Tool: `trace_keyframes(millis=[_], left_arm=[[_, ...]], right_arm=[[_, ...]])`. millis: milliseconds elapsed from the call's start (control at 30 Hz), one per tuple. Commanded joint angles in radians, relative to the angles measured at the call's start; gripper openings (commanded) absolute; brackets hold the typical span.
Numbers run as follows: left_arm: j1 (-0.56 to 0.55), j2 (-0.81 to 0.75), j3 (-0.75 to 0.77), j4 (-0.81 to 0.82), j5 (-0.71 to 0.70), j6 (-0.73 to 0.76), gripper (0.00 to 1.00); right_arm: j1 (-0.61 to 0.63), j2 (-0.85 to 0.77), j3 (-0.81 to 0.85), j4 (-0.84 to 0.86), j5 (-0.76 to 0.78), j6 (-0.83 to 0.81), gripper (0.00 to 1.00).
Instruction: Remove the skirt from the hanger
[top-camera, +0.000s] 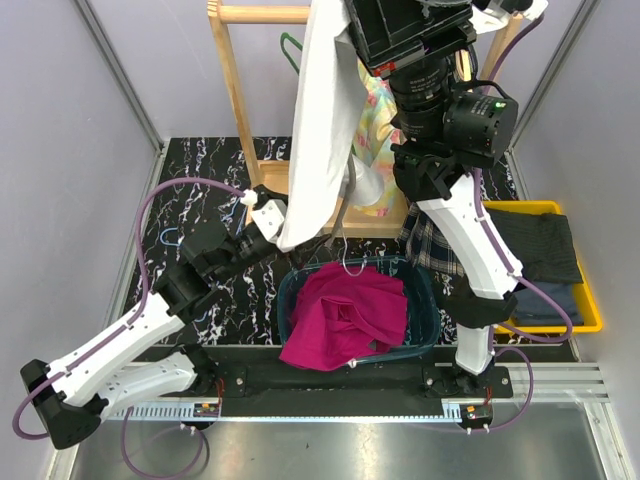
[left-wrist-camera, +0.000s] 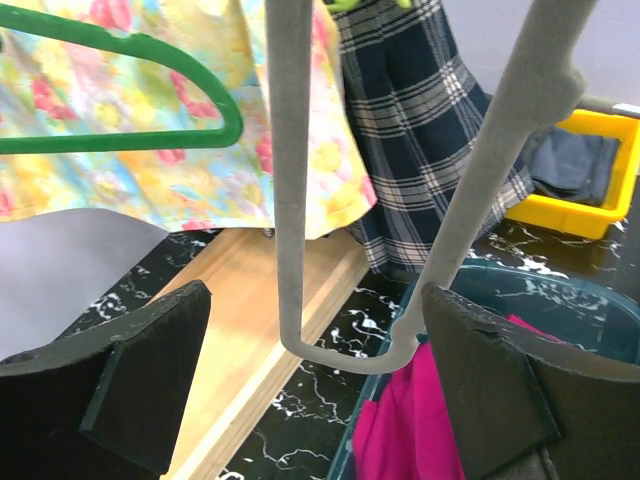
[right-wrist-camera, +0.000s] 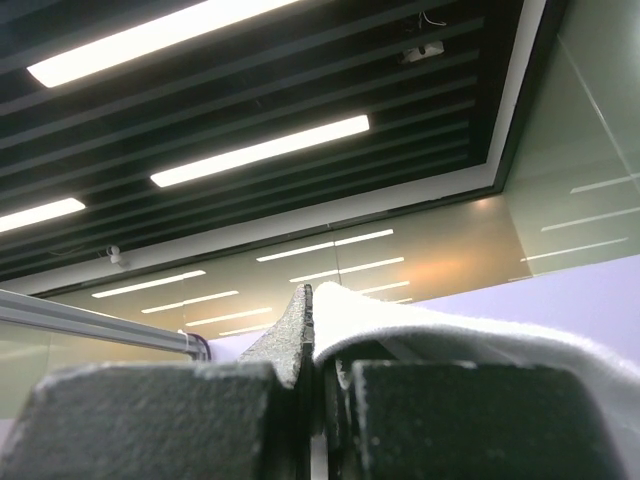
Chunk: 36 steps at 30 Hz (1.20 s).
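A white skirt hangs in a long fold from my right gripper, which is raised high and shut on its top edge; in the right wrist view the white cloth is pinched between the closed fingers. A grey hanger dangles below the skirt, its bent lower end over the basket's edge. My left gripper is open, with the hanger's lower end between its fingers and not touching them. In the top view this gripper is at the skirt's lower hem.
A wooden rack stands behind, with a green hanger, a floral garment and a plaid garment. A teal basket holds a magenta cloth. A yellow bin with dark clothes is at the right.
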<state>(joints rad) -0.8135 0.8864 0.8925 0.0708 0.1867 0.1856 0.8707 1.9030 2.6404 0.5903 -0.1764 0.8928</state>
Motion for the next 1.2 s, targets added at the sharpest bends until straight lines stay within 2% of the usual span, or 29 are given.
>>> trace_keyframes(millis=[0, 133, 333, 467, 567, 700, 900, 1000, 1167], left_arm=[[0.019, -0.027, -0.021, 0.099, -0.042, 0.009, 0.9], [0.037, -0.04, -0.032, 0.116, -0.069, 0.015, 0.9], [0.091, -0.083, -0.018, 0.07, -0.073, -0.023, 0.9], [0.102, -0.08, -0.003, 0.064, -0.041, -0.061, 0.9], [0.102, -0.064, 0.023, 0.047, 0.035, -0.136, 0.9], [0.102, -0.056, 0.088, -0.034, 0.312, -0.221, 0.91], [0.126, -0.079, 0.112, -0.111, 0.57, -0.302, 0.92], [0.148, -0.073, 0.132, -0.129, 0.649, -0.327, 0.91], [0.155, -0.083, 0.094, -0.08, 0.597, -0.339, 0.93]], right_arm=[[0.008, -0.018, 0.059, 0.043, 0.005, 0.057, 0.0], [0.007, -0.012, 0.084, 0.034, -0.012, 0.075, 0.0], [0.008, -0.084, -0.026, 0.072, -0.028, 0.08, 0.0], [0.008, -0.081, -0.022, 0.069, -0.031, 0.092, 0.0], [0.008, -0.071, -0.008, 0.068, -0.035, 0.097, 0.0], [0.007, -0.074, -0.01, 0.063, -0.041, 0.097, 0.0], [0.007, -0.076, -0.014, 0.065, -0.052, 0.106, 0.0], [0.007, -0.071, -0.014, 0.065, -0.052, 0.113, 0.0], [0.007, -0.059, 0.006, 0.059, -0.046, 0.129, 0.0]])
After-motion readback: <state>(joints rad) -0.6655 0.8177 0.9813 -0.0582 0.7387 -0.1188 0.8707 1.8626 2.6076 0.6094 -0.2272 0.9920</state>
